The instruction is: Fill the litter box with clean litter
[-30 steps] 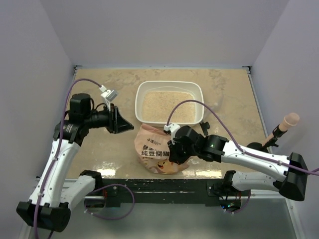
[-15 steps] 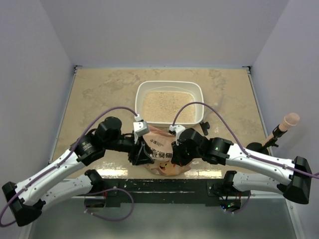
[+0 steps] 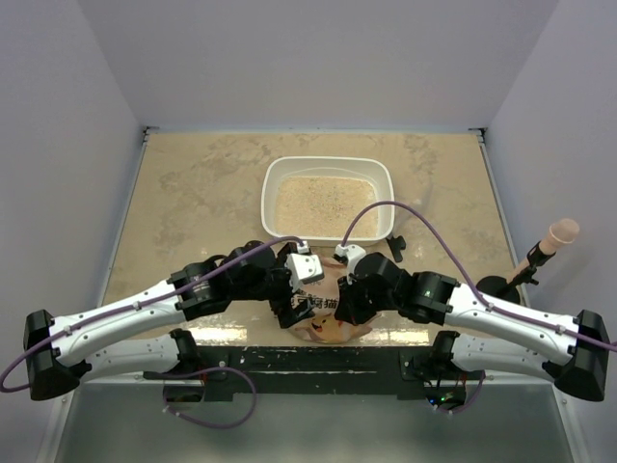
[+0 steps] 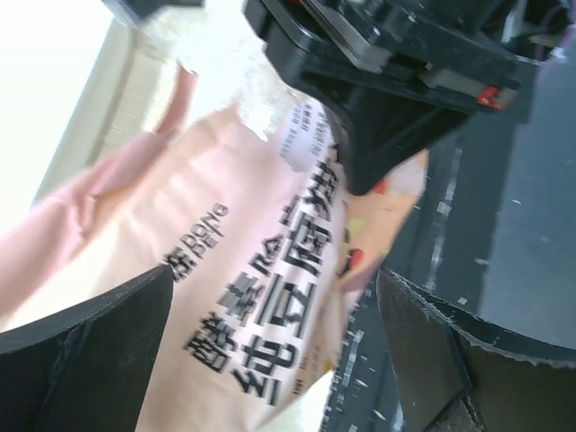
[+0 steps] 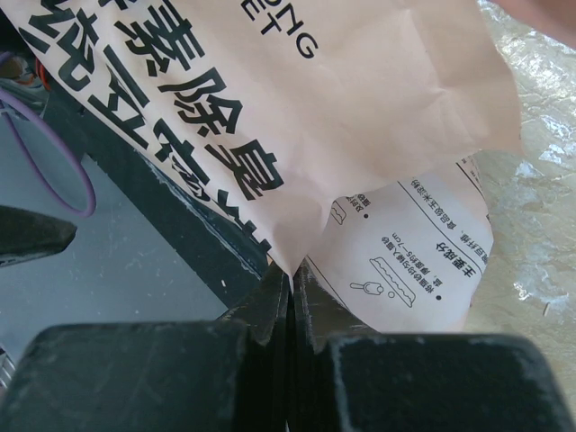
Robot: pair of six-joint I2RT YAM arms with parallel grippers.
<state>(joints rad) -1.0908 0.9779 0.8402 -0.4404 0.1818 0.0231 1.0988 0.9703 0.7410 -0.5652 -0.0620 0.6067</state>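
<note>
The white litter box (image 3: pixel 269 183) stands at mid table with clean litter (image 3: pixel 324 204) spread over its floor. Just in front of it, near the table's front edge, is the orange-pink printed bag (image 3: pixel 325 311), held by my right gripper only. My right gripper (image 3: pixel 349 304) is shut on a pinched fold of the bag (image 5: pixel 324 108), with the paper coming out of my right gripper (image 5: pixel 291 273). My left gripper (image 3: pixel 292 305) is at the bag's left side. In the left wrist view my left gripper (image 4: pixel 270 351) is open wide, its fingers (image 4: pixel 99 351) either side of the bag (image 4: pixel 243 270).
A tool with a pink handle (image 3: pixel 556 234) stands in a holder at the right edge. A small black object (image 3: pixel 396 247) lies by the box's near right corner. The black front rail (image 3: pixel 318 357) runs just below the bag. Walls enclose the table.
My left arm swung in from the left side of the table to the bag and its jaws opened wide. My right gripper kept its hold on the bag.
</note>
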